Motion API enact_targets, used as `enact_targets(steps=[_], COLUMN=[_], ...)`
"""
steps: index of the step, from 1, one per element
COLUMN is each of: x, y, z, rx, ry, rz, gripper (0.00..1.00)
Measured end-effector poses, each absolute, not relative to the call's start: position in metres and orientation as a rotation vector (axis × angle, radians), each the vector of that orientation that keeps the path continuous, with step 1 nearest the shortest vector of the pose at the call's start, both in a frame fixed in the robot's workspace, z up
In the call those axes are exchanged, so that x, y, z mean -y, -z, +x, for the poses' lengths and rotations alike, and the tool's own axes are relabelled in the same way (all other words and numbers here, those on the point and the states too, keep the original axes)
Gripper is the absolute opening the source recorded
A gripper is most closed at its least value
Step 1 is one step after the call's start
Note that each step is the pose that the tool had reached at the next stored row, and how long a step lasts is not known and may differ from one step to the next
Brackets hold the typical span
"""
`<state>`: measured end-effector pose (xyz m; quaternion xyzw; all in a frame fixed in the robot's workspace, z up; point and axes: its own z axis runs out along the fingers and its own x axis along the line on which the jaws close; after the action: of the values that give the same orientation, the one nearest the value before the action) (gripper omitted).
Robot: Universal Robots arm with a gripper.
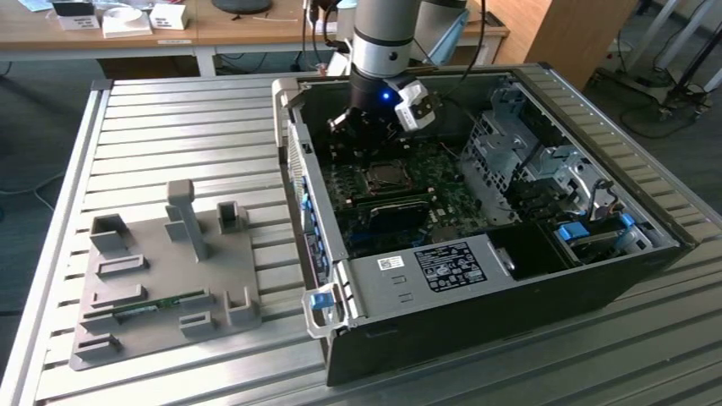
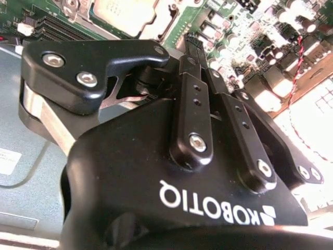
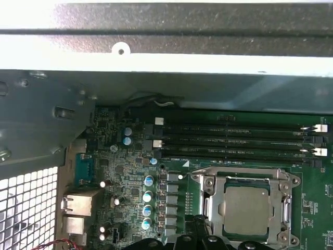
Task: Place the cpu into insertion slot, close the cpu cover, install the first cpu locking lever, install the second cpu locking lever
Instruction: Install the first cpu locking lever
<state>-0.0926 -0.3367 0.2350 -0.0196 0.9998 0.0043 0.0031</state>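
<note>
Gripper (image 3: 195, 225), clenched and empty, hovers just beside the seated cpu (image 3: 247, 211); cpu cover (image 3: 242, 180) looks closed, locking levers unclear.

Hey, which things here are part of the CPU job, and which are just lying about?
Job:
cpu
cpu cover
hand

Lying about:
memory slots
grey fixture tray
blue capacitors
</note>
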Motion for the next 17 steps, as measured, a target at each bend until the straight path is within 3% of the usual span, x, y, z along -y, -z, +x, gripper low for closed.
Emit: enact_targets(steps=[6, 17], x=[0.338, 0.339], y=[-0.235, -0.235], z=[-0.093, -0.103], rx=[-3.134, -3.126], ry=[-0.057, -0.057], rz=[-0.061, -0.062], gripper=[0.11, 0.11])
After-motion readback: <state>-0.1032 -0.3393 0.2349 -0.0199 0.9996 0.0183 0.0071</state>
